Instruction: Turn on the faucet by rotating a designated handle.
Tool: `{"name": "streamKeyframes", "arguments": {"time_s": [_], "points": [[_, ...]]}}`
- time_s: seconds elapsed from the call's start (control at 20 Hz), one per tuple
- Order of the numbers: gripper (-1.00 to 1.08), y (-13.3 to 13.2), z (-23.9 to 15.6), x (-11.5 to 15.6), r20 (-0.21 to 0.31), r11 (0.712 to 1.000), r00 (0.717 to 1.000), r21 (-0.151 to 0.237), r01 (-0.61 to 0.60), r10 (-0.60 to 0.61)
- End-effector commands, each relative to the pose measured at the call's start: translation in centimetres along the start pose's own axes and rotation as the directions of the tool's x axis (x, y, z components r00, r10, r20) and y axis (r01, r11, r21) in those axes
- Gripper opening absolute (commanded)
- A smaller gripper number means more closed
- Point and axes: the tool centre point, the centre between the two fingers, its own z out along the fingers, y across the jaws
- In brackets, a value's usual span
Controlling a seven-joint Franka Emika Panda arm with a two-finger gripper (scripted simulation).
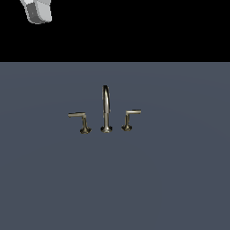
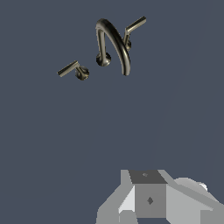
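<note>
dull-brass handle point(image 1: 79, 118), thin arm, slanted stem

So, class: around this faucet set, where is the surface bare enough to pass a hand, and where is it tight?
Bare floor spreads in front of the three bases, and beyond each lever's outer end. It is tight between the spout and the handle, and between the spout and the shorter lever.

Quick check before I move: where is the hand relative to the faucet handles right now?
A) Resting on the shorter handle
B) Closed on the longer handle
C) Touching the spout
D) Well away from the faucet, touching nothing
D: in the exterior view only a bit of the arm shows at the top corner, far from the handle, the spout and the shorter handle; the wrist view shows the faucet at a distance.
</note>
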Motion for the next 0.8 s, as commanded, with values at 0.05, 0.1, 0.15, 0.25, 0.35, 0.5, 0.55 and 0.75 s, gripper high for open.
{"name": "streamKeyframes", "arguments": {"time_s": [0.05,0.1,0.15,0.25,0.35,0.5,0.55,0.75], "points": [[-1.00,-1.8,1.9,0.6,0.001,0.997,0.997,0.004,-0.071,0.071],[-1.00,-2.4,2.4,0.8,0.002,0.996,0.996,0.005,-0.090,0.090],[-1.00,-2.9,2.9,1.0,0.002,0.994,0.994,0.006,-0.110,0.110],[-1.00,-3.8,3.9,1.5,0.003,0.989,0.989,0.007,-0.148,0.148],[-1.00,-4.8,4.9,2.0,0.005,0.983,0.983,0.009,-0.185,0.185],[-1.00,-6.1,6.3,2.8,0.006,0.971,0.971,0.011,-0.239,0.239],[-1.00,-6.6,6.8,3.0,0.007,0.967,0.967,0.012,-0.256,0.256],[-1.00,-8.2,8.6,4.2,0.009,0.947,0.947,0.015,-0.322,0.322]]}}
